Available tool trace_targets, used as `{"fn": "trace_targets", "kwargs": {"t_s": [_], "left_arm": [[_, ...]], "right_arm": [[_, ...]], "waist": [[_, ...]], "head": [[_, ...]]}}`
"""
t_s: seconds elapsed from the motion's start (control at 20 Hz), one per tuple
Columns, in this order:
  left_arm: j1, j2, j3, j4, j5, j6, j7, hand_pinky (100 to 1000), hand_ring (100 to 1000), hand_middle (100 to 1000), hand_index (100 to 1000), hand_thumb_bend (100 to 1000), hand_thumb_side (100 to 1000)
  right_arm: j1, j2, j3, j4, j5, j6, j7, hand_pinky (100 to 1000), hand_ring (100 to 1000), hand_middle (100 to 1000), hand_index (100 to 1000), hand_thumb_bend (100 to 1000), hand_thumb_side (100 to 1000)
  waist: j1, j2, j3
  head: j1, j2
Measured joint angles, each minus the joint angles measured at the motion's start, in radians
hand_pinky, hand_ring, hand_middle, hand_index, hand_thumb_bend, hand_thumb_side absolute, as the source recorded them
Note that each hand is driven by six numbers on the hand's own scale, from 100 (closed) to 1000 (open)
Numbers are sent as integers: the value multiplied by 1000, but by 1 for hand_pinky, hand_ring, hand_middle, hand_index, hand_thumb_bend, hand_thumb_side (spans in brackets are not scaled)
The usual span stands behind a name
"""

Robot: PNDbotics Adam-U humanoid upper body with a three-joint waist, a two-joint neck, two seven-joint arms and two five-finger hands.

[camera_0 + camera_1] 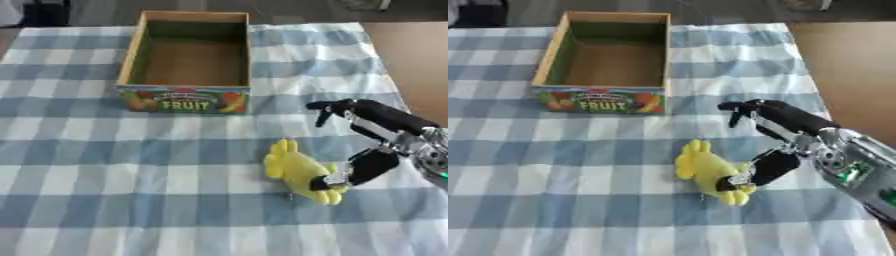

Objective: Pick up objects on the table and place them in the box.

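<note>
right robot hand (372,145) reaching in from the right, fingers spread, thumb tip touching the yellow plush toy (300,171) | toy lying on the checkered table (131,190), near side of the box | wooden fruit box (186,60) sits further back, nothing inside

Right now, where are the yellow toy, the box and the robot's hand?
Yellow toy (293,167), left eye view, its body.
Box (185,100), left eye view, printed front wall.
Right hand (773,167), right eye view, thumb on the toy.
</note>
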Motion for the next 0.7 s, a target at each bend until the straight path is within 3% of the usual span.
{"fn": "trace_targets", "kwargs": {"t_s": [0.35,0.7], "left_arm": [[1,1,0,0,0,2,-2,644,614,554,925,100,742],[2,9,0,0,0,4,-4,644,614,553,925,100,742]], "right_arm": [[-2,-13,16,0,-48,-8,-43,881,897,644,974,735,622],[4,-17,64,0,-51,-5,-30,879,896,610,954,749,540]], "waist": [[-7,-10,-11],[-12,-14,-13]], "head": [[1,5],[-2,11]]}}
